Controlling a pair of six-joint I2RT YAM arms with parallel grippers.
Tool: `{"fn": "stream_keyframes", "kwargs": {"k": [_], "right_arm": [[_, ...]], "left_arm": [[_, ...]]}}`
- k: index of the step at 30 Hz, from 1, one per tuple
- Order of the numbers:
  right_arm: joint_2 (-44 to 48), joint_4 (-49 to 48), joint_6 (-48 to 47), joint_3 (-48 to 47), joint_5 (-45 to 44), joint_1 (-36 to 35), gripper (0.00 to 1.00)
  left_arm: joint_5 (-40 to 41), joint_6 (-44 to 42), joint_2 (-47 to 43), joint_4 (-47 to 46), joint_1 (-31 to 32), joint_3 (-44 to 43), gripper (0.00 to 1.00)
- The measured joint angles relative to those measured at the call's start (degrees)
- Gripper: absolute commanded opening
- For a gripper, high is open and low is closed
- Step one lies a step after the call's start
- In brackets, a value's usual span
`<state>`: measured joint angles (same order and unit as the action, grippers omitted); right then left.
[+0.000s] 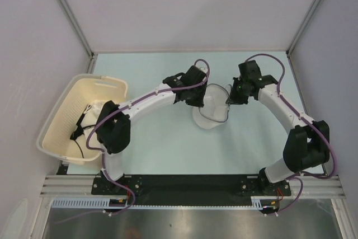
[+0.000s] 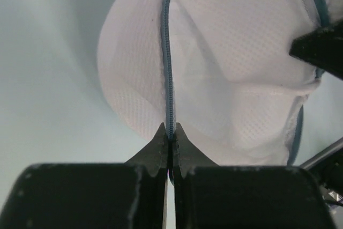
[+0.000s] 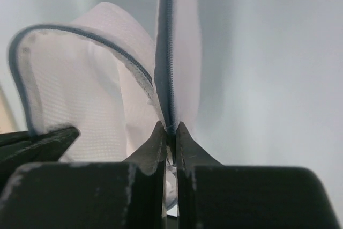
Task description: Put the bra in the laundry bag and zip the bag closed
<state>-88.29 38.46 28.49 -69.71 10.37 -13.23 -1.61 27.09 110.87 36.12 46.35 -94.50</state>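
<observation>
Bag-opening step: pinching laundry bag (image 1: 211,111) by zipper rim, mid-table, with left gripper (image 2: 170,132) and right gripper (image 3: 169,130), both clamped tight. Next: pull mouth apart, then fetch bra (image 1: 94,106), seemingly in basket (image 1: 59,118).

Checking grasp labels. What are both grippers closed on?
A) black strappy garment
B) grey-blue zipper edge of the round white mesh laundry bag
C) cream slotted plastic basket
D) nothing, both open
B: each wrist view shows jaws pinched shut on the grey-blue zipper edge of the round white mesh laundry bag, left gripper and right gripper on opposite sides.
</observation>
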Motion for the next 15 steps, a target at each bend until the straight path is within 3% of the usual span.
{"fn": "stream_keyframes", "kwargs": {"k": [3,5,6,7,9,10,15], "right_arm": [[2.8,9.16,-0.52,-2.97,-10.45,-7.52,0.09],[3.48,14.08,-0.48,-2.95,-16.37,-11.74,0.2],[3.41,15.82,-0.33,-2.84,-18.49,-13.16,0.28],[3.1,17.64,-0.33,-2.6,-21.11,-14.47,0.46],[2.47,20.17,-0.13,-2.23,-24.59,-15.61,0.58],[2.25,20.85,-0.66,-2.03,-25.44,-15.74,0.71],[3.06,20.94,-1.68,-1.86,-23.85,-14.78,0.83]], "left_arm": [[0.02,1.07,-4.63,0.02,0.02,3.78,0.0],[0.13,2.19,-7.8,-0.55,0.02,7.08,0.0],[0.48,2.93,-9.51,-1.16,0.02,9.14,0.0],[1.01,3.5,-11.06,-1.38,0.02,11.08,0.0],[1.79,4.46,-13.94,-2.51,0.0,15.04,0.0],[2.16,4.76,-15.13,-2.62,0.0,16.65,0.0],[2.49,5.92,-15.89,-3.8,-0.83,19.74,0.07]]}}
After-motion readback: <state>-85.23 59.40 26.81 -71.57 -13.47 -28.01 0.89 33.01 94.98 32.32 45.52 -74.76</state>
